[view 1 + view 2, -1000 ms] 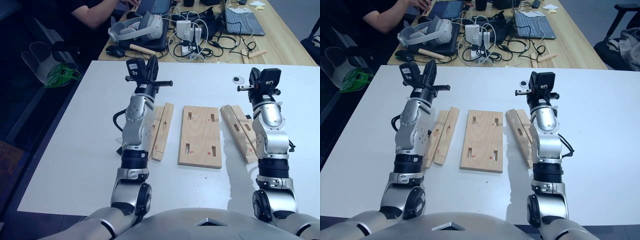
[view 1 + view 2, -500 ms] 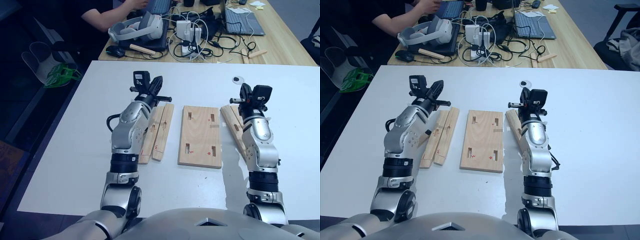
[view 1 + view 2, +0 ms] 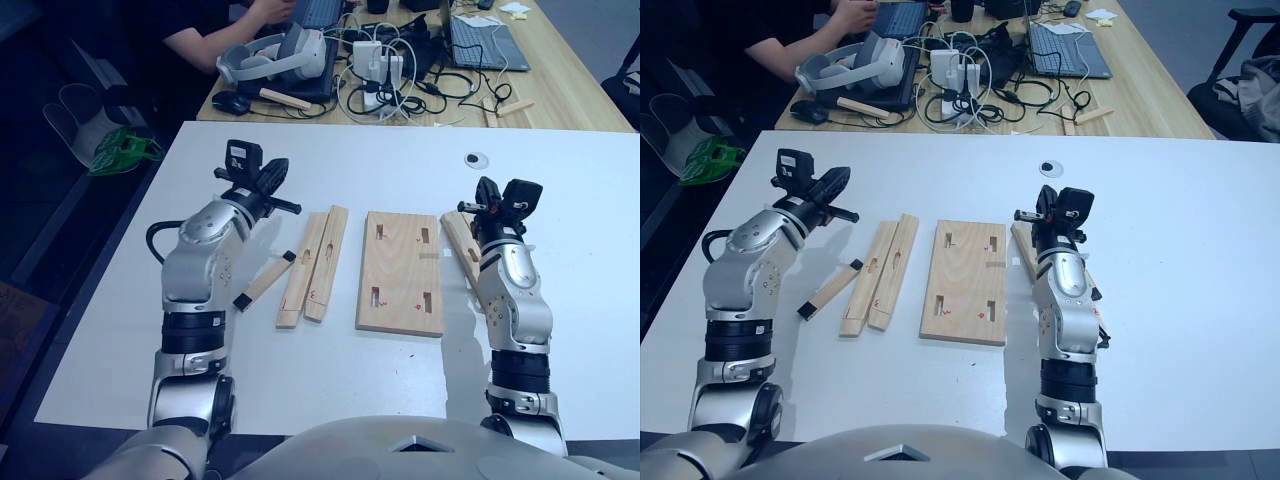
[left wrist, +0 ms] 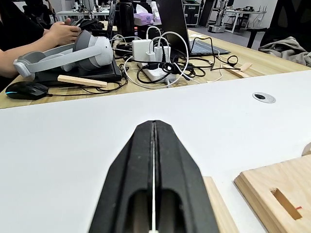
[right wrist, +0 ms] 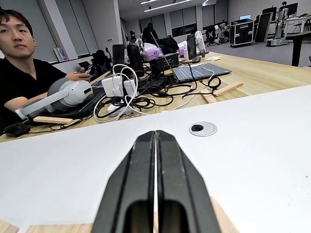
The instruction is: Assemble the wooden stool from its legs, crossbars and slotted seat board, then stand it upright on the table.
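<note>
Two sets of jaws are mine, both pressed shut with nothing between them. My left jaws hang over the white worktop [image 3: 590, 250], beyond a short crossbar [image 3: 265, 281] that lies left of two slotted legs [image 3: 315, 262] set side by side. The slotted seat board [image 3: 400, 272] lies flat in the middle. My right jaws are over more leg pieces [image 3: 460, 235], just right of the board.

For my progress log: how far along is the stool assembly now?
Nothing looks assembled. The seat board lies flat, with leg pieces and a crossbar loose to its left, further pieces by the right arm. The left gripper and right gripper are shut, holding nothing. All joining remains.
</note>
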Controlling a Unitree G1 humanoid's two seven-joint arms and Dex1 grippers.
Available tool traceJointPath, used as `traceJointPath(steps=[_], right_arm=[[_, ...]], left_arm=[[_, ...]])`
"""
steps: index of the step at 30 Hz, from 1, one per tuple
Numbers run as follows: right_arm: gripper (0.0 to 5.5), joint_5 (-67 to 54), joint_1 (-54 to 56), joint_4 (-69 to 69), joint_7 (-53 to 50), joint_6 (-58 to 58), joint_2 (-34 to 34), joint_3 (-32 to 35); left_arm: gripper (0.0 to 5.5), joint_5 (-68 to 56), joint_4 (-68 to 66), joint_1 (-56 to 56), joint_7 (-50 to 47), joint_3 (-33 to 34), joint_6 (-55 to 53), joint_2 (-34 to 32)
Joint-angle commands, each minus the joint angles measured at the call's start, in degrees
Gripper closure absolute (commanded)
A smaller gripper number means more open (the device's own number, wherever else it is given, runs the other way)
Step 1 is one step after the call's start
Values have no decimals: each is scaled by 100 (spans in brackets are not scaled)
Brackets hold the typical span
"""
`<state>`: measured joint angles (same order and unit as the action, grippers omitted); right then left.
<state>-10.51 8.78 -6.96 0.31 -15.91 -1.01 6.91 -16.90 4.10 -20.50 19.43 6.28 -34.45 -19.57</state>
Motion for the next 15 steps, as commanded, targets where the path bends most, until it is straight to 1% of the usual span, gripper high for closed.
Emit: traceJointPath(steps=[1,5,6,7,9,12,15], right_arm=[[547,-85,-97,-100,-55,-152,-46,28],[550,-109,-232,-277,-149,-211,-134,43],[550,-118,-258,-308,-177,-219,-159,42],[550,-128,-280,-335,-201,-224,-185,42],[550,-140,-328,-390,-242,-230,-239,27],[550,-151,-381,-449,-279,-243,-289,-10],[550,-151,-391,-474,-301,-267,-336,-26]], left_arm=[[550,-44,476,437,400,-105,-514,-520],[489,-301,956,775,1133,-76,-1541,-1538],[469,-354,1072,850,1427,-156,-1735,-1895],[455,-357,1158,935,1689,-243,-1868,-2252],[429,-322,1226,1068,2047,-360,-1998,-2749],[395,-288,1238,1150,2264,-446,-1999,-3048],[345,-274,1259,1105,2370,-579,-2017,-3122]])
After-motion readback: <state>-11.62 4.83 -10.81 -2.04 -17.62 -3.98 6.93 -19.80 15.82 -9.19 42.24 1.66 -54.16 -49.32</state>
